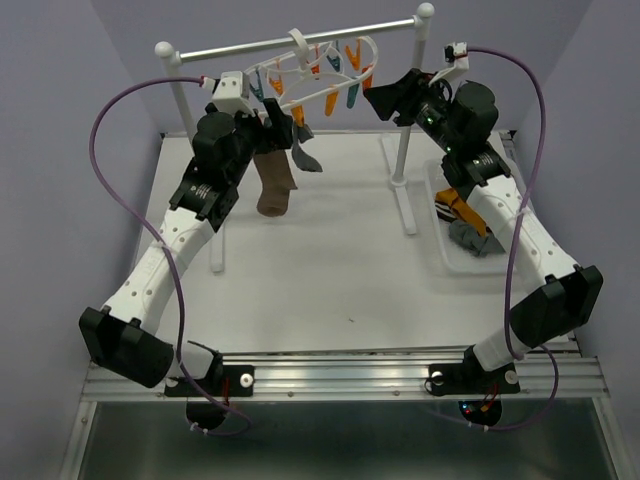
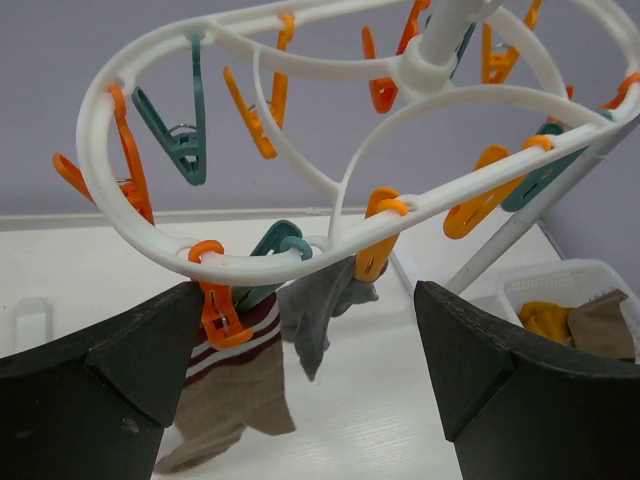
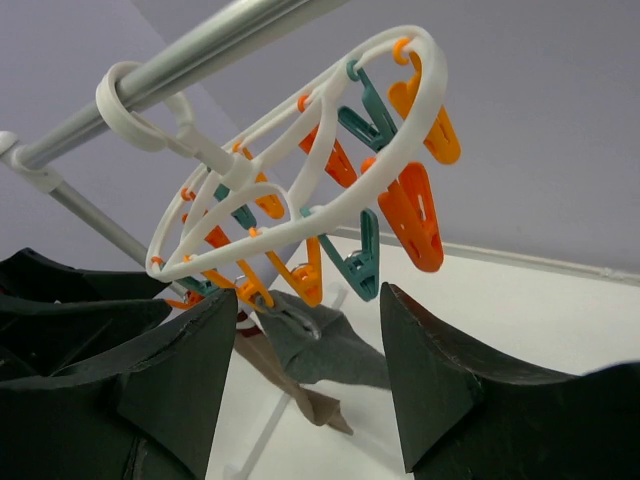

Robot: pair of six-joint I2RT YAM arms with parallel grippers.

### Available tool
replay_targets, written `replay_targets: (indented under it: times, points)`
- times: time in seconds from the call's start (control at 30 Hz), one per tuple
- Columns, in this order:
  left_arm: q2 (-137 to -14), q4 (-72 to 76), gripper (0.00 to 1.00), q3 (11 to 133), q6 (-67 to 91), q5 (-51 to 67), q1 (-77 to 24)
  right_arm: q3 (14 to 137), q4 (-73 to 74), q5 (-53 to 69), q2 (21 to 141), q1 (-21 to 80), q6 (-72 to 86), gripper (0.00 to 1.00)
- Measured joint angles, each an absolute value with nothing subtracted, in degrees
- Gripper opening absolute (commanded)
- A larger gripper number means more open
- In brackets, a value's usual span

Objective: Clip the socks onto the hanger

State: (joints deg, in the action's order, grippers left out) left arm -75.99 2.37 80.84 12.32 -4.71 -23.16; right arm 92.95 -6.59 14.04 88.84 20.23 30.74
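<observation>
The white oval hanger (image 1: 330, 90) hangs by its hook from the rack's crossbar, its orange and teal clips pointing down. Two socks are clipped to its near-left side: a brown striped sock (image 1: 273, 185) (image 2: 235, 385) on an orange clip and a dark grey sock (image 1: 306, 158) (image 2: 310, 310) (image 3: 330, 345). My left gripper (image 1: 270, 112) (image 2: 310, 330) is wide open just below the ring (image 2: 250, 265), with the clipped socks seen between its fingers. My right gripper (image 1: 385, 100) (image 3: 308, 300) is open and empty at the hanger's right end, facing the ring (image 3: 300, 228).
The white two-post rack with its metal crossbar (image 1: 290, 42) stands across the back, its right post (image 1: 403, 150) beside my right arm. A white tray (image 1: 446, 258) at the right holds a mustard sock (image 1: 455, 205) and a grey one (image 1: 470, 238). The tray (image 2: 560, 285) also shows in the left wrist view.
</observation>
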Motion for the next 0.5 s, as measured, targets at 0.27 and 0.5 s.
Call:
replay_targets:
  times: [0.27, 0.5]
  points:
    - [-78.85, 1.69, 0.99, 80.86, 12.80, -4.82, -21.23, 90.08, -4.01, 13.10, 87.07, 20.23, 27.07, 0.99]
    - [-78.85, 1.45, 0.99, 82.13, 13.45, -5.34, -19.55, 78.04, -0.84, 4.93, 76.77, 20.14, 24.29, 1.00]
